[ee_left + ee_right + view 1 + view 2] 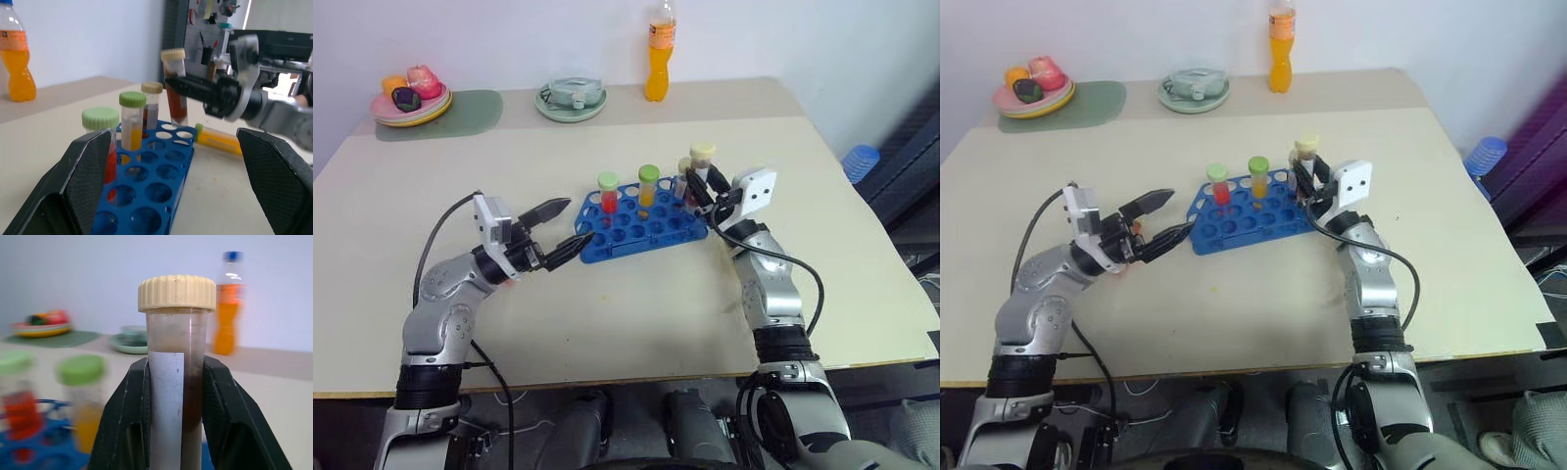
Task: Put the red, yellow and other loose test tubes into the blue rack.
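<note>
Above the right end of the blue rack (641, 223), the right gripper (701, 193) clamps an upright cream-capped tube of brown liquid (177, 377). Beside the rack's left end, the left gripper (558, 231) holds its fingers spread, empty. Red-filled tube (608, 193) and orange-filled tube (648, 185) stand racked; a yellow tube (218, 139) lies on the table (607, 313) beyond.

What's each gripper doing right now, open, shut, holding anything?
Left gripper: open, empty, beside the blue rack.
Right gripper: shut on the cream-capped tube of brown liquid, held upright above the rack.
</note>
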You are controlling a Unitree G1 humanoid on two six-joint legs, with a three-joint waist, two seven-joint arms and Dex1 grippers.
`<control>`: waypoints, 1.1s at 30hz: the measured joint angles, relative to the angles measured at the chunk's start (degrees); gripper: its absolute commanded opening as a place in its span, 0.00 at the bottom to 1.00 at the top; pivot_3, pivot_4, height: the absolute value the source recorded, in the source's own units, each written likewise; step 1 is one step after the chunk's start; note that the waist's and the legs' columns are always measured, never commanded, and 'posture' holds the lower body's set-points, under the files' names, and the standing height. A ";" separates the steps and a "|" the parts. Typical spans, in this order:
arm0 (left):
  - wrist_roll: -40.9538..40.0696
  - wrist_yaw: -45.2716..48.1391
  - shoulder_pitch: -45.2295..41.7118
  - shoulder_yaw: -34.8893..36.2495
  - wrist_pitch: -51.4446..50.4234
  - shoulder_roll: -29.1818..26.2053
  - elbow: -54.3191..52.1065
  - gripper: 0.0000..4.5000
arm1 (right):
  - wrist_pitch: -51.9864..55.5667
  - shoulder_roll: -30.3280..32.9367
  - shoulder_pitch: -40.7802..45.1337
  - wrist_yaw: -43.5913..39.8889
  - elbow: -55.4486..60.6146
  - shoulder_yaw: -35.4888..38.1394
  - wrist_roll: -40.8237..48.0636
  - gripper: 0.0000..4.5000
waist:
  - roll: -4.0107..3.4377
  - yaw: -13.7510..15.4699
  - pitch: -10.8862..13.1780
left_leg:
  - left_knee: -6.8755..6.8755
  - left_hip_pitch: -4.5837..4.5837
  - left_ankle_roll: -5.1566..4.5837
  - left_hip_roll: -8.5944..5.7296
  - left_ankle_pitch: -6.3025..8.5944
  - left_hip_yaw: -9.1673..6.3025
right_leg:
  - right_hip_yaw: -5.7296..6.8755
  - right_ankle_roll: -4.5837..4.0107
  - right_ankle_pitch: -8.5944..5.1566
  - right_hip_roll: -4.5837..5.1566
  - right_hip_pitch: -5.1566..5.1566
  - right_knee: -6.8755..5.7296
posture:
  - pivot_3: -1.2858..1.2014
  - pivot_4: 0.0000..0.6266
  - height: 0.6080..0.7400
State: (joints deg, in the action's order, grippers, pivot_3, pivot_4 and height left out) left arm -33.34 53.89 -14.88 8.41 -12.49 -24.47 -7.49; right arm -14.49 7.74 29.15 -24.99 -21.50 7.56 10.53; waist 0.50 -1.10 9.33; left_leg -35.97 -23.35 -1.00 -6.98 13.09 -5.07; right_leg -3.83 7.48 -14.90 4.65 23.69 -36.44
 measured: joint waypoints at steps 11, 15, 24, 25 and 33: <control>-0.98 -3.96 0.11 0.29 -1.26 -0.36 -1.49 0.94 | -8.26 -2.42 -0.77 -0.60 -4.70 -1.37 -0.14 0.18 | 0.00 -0.03 0.00 | -0.05 0.00 -0.02 0.04 0.00 0.02 | 0.00 -0.04 -0.02 -0.05 0.35 -0.55 | 0.52 0.24 1.00; -0.99 -4.05 0.12 0.29 -1.24 -0.39 -1.49 0.94 | -9.14 -2.85 -1.33 -0.68 -4.70 -1.81 -0.14 0.18 | 0.00 -0.03 0.00 | -0.05 0.01 -0.02 0.04 0.00 0.02 | 0.00 -0.04 -0.02 -0.06 0.45 -0.56 | 0.52 0.24 1.00; -0.98 -3.46 1.13 0.42 -0.42 -0.72 -0.85 0.94 | -10.89 -2.66 -3.80 -0.62 -3.66 -1.67 0.43 0.18 | 0.01 0.18 -0.03 | -0.06 0.03 -0.02 0.04 0.01 0.02 | 0.00 -0.04 -0.02 -0.05 0.45 -0.57 | 0.52 0.24 1.00; -0.98 -3.27 1.15 0.46 -0.28 -0.80 -0.35 0.94 | -11.00 -2.63 -4.26 -0.58 -3.39 -1.60 0.54 0.18 | 0.01 0.17 -0.03 | -0.07 0.03 -0.02 0.04 0.01 0.02 | 0.00 -0.04 -0.02 -0.05 0.44 -0.57 | 0.52 0.24 1.00; -0.92 -2.35 1.15 1.54 2.09 -0.77 3.10 0.94 | -13.04 -2.49 -4.90 0.25 -4.38 -1.51 0.81 0.18 | 0.05 0.13 -0.08 | -0.06 0.13 -0.04 0.04 0.02 0.01 | 0.00 -0.05 -0.02 -0.05 0.37 -0.57 | 0.52 0.24 1.00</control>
State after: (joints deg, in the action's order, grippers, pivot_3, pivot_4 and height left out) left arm -34.26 51.54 -13.73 9.94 -10.40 -25.24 -4.39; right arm -27.53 5.25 24.25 -24.74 -25.88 6.05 11.34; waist 0.55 -0.97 9.25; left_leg -36.03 -23.22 -1.04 -6.94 13.11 -5.06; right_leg -3.83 7.44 -14.92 4.60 24.06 -37.02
